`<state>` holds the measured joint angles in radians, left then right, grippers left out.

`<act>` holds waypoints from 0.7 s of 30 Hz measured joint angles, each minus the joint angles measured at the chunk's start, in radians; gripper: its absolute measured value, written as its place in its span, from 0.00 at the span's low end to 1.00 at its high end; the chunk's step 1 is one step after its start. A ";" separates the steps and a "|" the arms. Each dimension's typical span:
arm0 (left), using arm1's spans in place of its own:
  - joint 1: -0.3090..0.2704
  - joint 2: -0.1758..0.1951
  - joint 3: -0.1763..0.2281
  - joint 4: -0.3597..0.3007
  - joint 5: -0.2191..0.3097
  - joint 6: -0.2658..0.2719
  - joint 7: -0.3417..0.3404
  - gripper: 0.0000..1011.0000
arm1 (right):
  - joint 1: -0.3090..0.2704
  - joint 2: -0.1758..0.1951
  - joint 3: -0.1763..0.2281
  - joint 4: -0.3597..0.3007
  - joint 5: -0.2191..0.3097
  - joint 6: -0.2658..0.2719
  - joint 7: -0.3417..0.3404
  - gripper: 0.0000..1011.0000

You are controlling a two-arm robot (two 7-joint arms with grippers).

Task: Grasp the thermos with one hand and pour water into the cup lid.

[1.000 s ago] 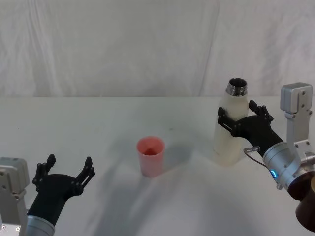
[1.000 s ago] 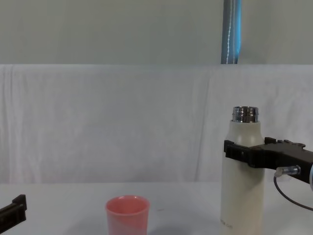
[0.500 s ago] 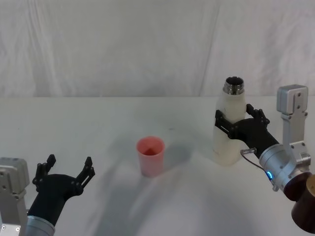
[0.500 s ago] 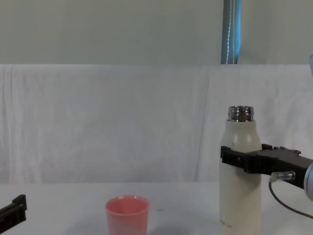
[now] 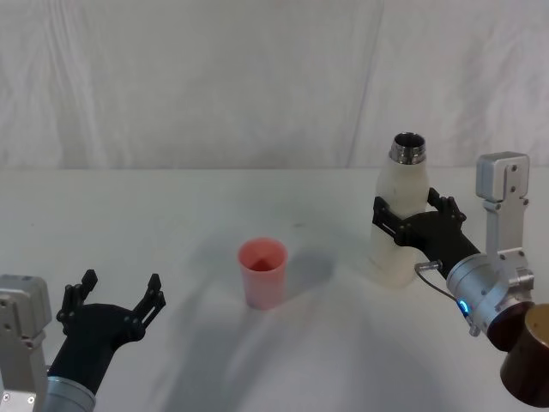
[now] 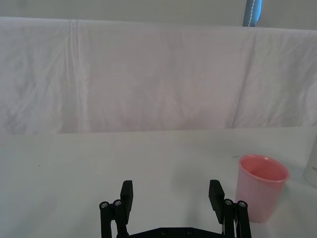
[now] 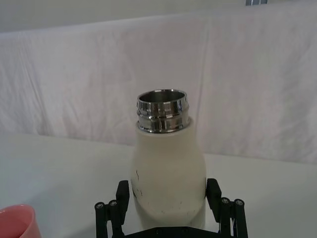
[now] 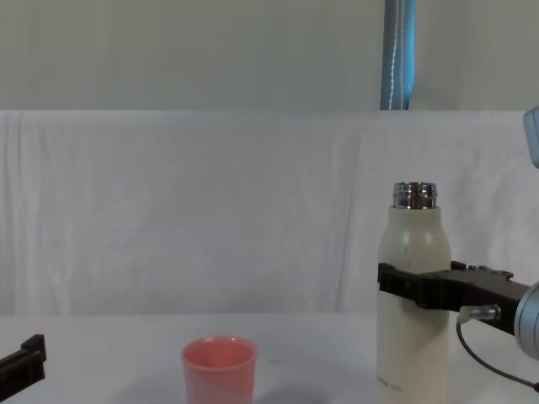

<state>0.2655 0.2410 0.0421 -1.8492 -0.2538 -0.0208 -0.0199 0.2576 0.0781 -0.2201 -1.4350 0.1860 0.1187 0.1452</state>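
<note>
Right gripper (image 5: 412, 221) straddles mid-body of upright thermos (image 5: 400, 215), fingers either side; firm clamping cannot be confirmed. Cup lid (image 5: 262, 272) stands on table (image 5: 171, 215), well apart toward robot's left. Left gripper (image 5: 111, 306) idle, spread wide.

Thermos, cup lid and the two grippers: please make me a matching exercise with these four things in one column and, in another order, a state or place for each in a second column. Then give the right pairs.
Things:
1. thermos
2. cup lid
3. left gripper
4. right gripper

States or places:
A. open and holding nothing, low at the robot's left
B. salmon pink, standing open side up near the table's middle
C. fingers on both sides of the cream-white body
D. upright, uncapped, steel neck showing

Pairs: 1-D, 2-B, 3-A, 4-C
</note>
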 joint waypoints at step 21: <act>0.000 0.000 0.000 0.000 0.000 0.000 0.000 0.99 | 0.015 -0.015 0.005 0.034 -0.004 0.007 -0.006 0.99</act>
<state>0.2655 0.2410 0.0421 -1.8492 -0.2538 -0.0208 -0.0199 0.2731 0.0627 -0.2153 -1.4005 0.1824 0.1258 0.1394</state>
